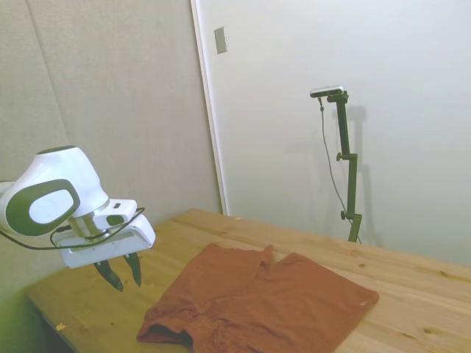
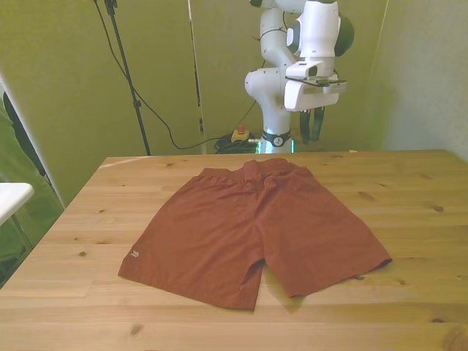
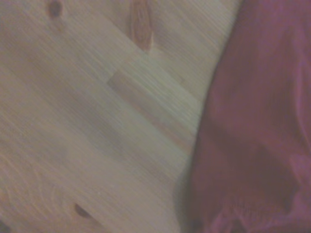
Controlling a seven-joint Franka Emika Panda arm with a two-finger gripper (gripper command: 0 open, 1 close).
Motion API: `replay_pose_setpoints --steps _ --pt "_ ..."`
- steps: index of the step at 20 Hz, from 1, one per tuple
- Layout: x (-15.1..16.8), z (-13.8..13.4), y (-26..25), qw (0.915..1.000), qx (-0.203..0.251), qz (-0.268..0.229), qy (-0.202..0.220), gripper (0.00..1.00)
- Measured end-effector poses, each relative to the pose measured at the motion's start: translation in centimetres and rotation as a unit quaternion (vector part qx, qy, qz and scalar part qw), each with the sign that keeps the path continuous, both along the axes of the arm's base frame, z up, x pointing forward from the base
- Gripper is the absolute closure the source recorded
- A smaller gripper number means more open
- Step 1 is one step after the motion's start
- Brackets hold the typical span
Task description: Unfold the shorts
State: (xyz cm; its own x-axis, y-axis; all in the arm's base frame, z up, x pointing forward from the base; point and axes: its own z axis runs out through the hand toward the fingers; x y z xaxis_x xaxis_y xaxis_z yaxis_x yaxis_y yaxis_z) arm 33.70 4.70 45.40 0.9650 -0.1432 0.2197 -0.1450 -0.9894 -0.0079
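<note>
Now shorts (image 2: pixel 248 230) flat on table (image 2: pixel 409 212) (gripper (image 1: pixel 122 273) above, apart)

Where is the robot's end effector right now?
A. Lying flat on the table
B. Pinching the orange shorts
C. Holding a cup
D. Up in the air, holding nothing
D: the end effector hangs above the wooden table, beside the flat rust-orange fabric shorts, touching nothing.
</note>
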Motion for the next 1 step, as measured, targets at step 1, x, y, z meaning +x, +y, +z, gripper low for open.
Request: replay_pose_setpoints --steps 1 --pt "-0.14 0.64 0.26 0.9999 0.007 -0.012 -0.001 0.0"
